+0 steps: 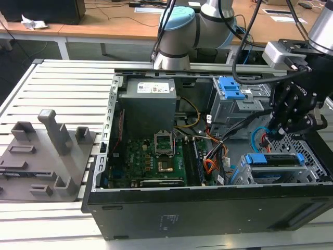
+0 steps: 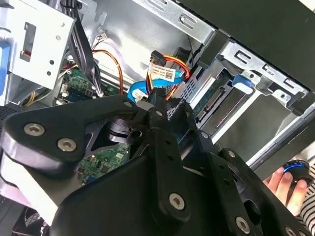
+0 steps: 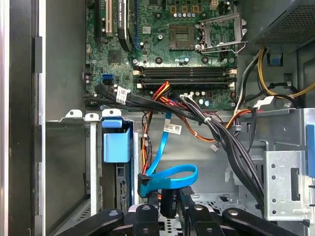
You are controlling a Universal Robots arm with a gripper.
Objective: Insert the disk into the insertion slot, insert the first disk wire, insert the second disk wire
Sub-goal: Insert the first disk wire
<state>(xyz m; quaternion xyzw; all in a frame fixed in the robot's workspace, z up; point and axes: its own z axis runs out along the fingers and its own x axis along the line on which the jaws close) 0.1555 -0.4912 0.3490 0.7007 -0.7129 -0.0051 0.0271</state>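
1. Concerning the claw (image 1: pixel 271 131): low at the exterior view's right, inside the case (image 1: pixel 208 208), just above the slot (image 1: pixel 314 156). Closing on a black plug (image 3: pixel 167 206), going by the first wrist view, with one finger on either side.
2. Far at the exterior view's left: grey fixture (image 1: pixel 49 151), flat on the slatted table (image 1: pixel 57 88), well apart from the case.
3. Mid-case: green board (image 1: pixel 151 156), flat on the case floor.
4. Right of that: tall cage (image 1: pixel 234 112), blue clip (image 1: pixel 230 87) on top.
5. Farthest right: disk (image 1: pixel 273 159), seated in the slot, blue carrier toward the claw.
6. From the first wrist view: blue wire (image 3: pixel 170 176), looping just beside the claw (image 3: pixel 168 196) and rising toward the board (image 3: pixel 167 54). Plug near the slot (image 3: pixel 91 162), apart from the disk (image 3: pixel 116 142), not yet plugged in.
7. From the second wrist view: disk (image 2: pixel 216 101) turning its socket edge toward the claw (image 2: pixel 173 102). Connector (image 2: pixel 156 55) on red, yellow and black leads, loose beyond the fingertips. Hand (image 2: pixel 283 186) outside the case wall.
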